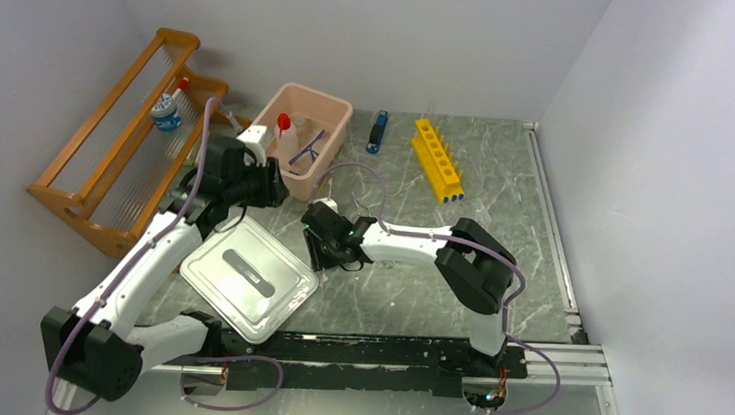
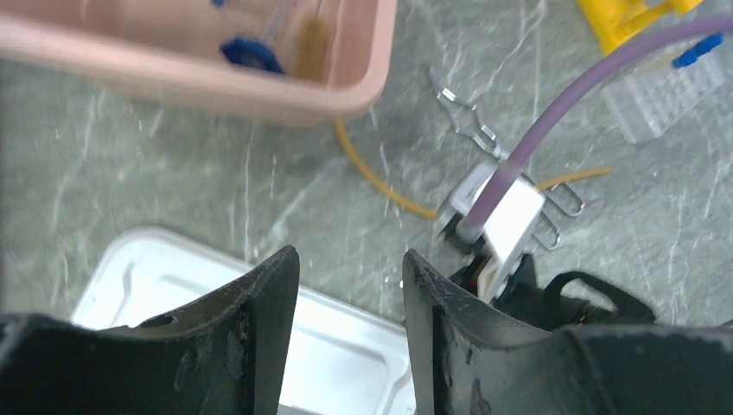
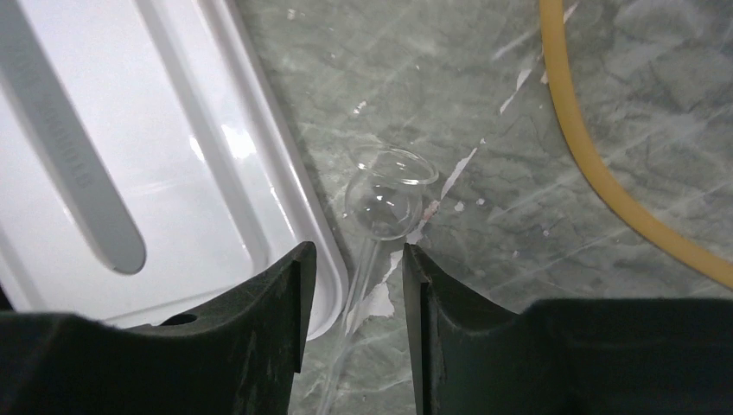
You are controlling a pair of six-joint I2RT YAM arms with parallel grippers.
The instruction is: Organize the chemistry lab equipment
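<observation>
A clear glass funnel [image 3: 385, 195] lies on the table by the lid's corner, its thin stem running between my right gripper's [image 3: 353, 259] fingers. The jaws stand apart around the stem and do not touch it. A tan rubber hose [image 3: 596, 164] curves to its right and also shows in the left wrist view [image 2: 380, 177]. My right gripper [image 1: 318, 254] is low beside the lid. My left gripper [image 2: 350, 259] is open and empty above the lid's edge, near the pink tub [image 1: 335, 108]. The red-capped squeeze bottle [image 1: 285, 134] and blue tongs [image 1: 307, 147] lie in the tub. Thin metal tools [image 2: 467, 117] lie on the table.
The grey-white lid [image 1: 248, 277] lies at the front left. A wooden rack [image 1: 114, 150] at far left holds a small jar [image 1: 166, 113]. The yellow holed rack [image 1: 438, 159] and a blue item [image 1: 377, 131] lie at the back. The right arm's wrist [image 2: 510, 225] is close to my left gripper.
</observation>
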